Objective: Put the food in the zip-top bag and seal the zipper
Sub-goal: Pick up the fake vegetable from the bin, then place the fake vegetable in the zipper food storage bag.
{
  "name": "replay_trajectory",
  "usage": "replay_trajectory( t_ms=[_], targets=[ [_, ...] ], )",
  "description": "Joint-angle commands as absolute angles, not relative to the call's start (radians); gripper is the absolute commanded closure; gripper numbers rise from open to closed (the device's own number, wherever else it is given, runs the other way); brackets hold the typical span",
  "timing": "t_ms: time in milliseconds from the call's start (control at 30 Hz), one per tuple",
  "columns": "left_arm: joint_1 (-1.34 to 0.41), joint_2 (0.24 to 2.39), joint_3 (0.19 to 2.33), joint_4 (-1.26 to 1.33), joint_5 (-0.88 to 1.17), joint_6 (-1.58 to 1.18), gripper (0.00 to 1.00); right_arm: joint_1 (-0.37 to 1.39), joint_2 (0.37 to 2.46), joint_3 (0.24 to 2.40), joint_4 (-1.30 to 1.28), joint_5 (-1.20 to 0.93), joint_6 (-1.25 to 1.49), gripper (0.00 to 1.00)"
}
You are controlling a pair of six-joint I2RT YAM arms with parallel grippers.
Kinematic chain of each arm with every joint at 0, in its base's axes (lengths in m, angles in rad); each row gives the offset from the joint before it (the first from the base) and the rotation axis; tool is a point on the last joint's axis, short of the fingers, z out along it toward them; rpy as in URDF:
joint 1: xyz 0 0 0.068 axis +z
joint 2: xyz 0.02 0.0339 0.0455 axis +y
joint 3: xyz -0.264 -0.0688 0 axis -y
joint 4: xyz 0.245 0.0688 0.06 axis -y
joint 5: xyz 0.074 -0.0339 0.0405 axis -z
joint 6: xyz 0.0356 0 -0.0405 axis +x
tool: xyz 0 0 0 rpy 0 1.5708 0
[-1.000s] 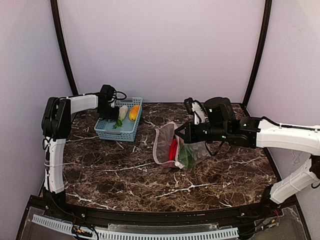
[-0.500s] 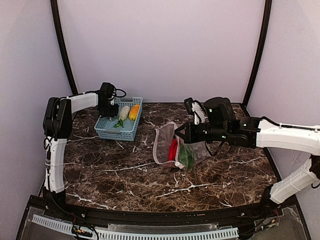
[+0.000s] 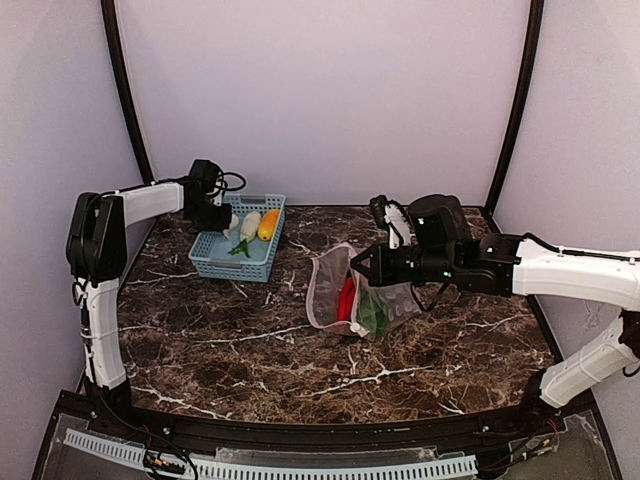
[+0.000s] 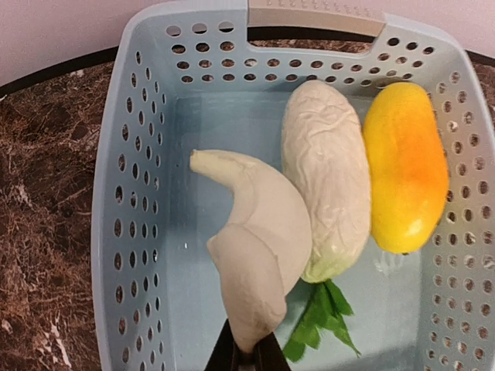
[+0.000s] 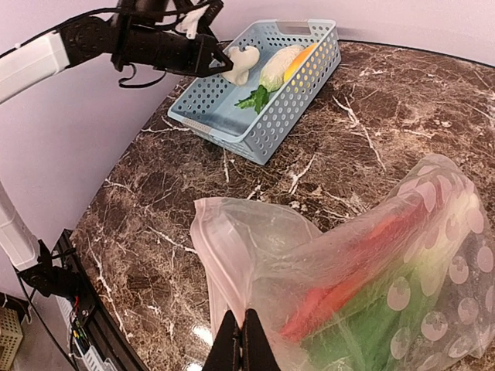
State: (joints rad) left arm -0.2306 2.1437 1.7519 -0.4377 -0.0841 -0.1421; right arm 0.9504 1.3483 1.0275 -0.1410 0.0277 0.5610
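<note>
A curved white toy vegetable (image 4: 255,259) is clamped by its lower end between the narrow jaws of the left gripper (image 4: 247,357), at the bottom centre of the left wrist view. It is held over the light-blue basket (image 4: 124,193). In the right wrist view it is seen at the upper left, raised above the basket's rim.

Two more pieces are seen lying in the right half of the basket, touching side by side: a pale wrinkled vegetable with green leaves (image 4: 325,178) and a yellow mango-like one (image 4: 404,178).

The zip-top bag (image 3: 395,298) is found at the centre of the top view, resting on the dark marble table (image 3: 250,370). Its rim is pinched between the closed jaws of the right gripper (image 5: 241,340), and its mouth, edged by the pinkish zipper (image 3: 309,290), is held open toward the left of the frame. A long red-orange vegetable (image 5: 348,270) and a green one (image 5: 387,328) are seen inside it.
</note>
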Motion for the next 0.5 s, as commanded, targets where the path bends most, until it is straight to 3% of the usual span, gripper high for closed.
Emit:
replay_trajectory(
  t_ms=[0, 300, 467],
  targets=[
    [-0.225, 1.927, 1.641, -0.323, 0.059, -0.237, 0.99, 0.960, 1.356, 1.043, -0.136, 0.067, 0.574, 1.00],
    [-0.248, 1.533, 1.188, -0.065, 0.287, -0.453, 0.99, 0.960, 1.337, 1.033, -0.120, 0.099, 0.560, 1.00],
    [-0.303, 1.346, 1.004, -0.067, 0.365, -0.441, 0.99, 0.960, 1.333, 1.015, -0.087, 0.105, 0.572, 1.00]
  ],
)
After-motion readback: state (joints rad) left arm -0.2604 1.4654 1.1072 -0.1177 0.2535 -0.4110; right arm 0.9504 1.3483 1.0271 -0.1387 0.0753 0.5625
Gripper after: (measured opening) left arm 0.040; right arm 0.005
